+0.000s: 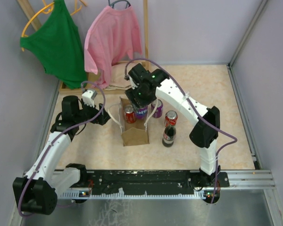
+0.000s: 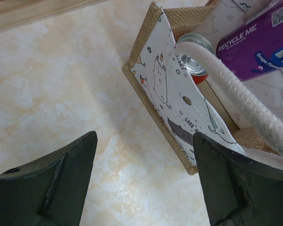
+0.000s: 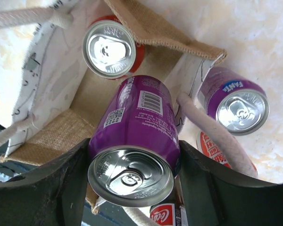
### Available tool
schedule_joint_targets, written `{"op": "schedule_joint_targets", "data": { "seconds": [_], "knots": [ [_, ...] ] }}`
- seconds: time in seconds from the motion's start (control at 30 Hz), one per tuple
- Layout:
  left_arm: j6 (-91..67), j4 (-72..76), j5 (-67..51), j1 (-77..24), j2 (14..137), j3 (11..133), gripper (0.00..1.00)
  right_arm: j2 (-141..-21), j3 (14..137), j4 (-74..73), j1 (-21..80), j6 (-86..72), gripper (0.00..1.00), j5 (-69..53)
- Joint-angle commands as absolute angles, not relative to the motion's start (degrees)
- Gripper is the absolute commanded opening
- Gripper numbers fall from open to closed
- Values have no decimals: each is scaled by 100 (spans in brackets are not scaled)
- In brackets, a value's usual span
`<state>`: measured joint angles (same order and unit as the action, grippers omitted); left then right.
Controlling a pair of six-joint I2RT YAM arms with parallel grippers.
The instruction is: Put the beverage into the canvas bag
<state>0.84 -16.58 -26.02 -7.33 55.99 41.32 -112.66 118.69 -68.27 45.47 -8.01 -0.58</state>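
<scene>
- Currently, the right fingers [image 3: 52, 188] are clamped on opposite sides of a purple can [image 3: 137, 122], with its pull-tab end facing the wrist camera.
- The right gripper [image 3: 132, 183] holds this can tilted at the open mouth of the canvas bag [image 3: 151, 28], with the far end pointing into the interior. Whether that end is below the rim cannot be told.
- A red can [image 3: 109, 47] stands upright inside the bag, at 11 o'clock from the held can in the right wrist view.
- The left fingers [image 2: 61, 174] stand wide apart and hold nothing.
- The left gripper [image 1: 101, 115] sits at 9 o'clock from the bag in the top view. One finger is just beside the bag's corner and a white handle [image 2: 245, 108]; contact cannot be confirmed.
- On the table [image 1: 217, 94], outside the bag in the top view:
  - second purple can [image 1: 157, 108] at 2 o'clock;
  - second red can [image 1: 171, 117] at 3 o'clock;
  - cola bottle [image 1: 169, 134] at 4 o'clock, upright.
</scene>
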Motion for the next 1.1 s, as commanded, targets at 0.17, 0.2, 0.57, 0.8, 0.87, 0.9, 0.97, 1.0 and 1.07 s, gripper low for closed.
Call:
{"op": "schedule_joint_targets", "data": {
  "seconds": [0.17,0.2,0.57,0.8,0.87,0.9,0.97,1.0,1.07],
  "knots": [
    [49,-1457,-2689,-694,5609,4250,88,-10720,11608,-6413,4579,-899,0,12],
    [52,-1451,-2697,-694,5612,4250,88,-10710,11543,-6367,4579,-897,0,13],
    [62,-1424,-2663,-699,5592,4210,88,-10985,11211,-5925,4579,-899,0,9],
    [59,-1380,-2635,-694,5592,4210,88,-11265,11356,-5884,4581,-862,0,-15],
    [61,-1372,-2629,-694,5595,4200,88,-11300,11393,-5905,4579,-844,0,-18],
    [57,-1367,-2622,-694,5590,4200,88,-11299,11399,-5901,4579,-853,0,-20],
    [46,-1359,-2627,-694,5603,4189,88,-11284,11399,-5914,4579,-852,0,14],
    [43,-1350,-2628,-694,5599,4179,88,-11282,11395,-5926,4579,-839,0,29],
    [35,-1338,-2630,-694,5607,4174,88,-11266,11378,-5949,4579,-814,0,80]
  ]
}}
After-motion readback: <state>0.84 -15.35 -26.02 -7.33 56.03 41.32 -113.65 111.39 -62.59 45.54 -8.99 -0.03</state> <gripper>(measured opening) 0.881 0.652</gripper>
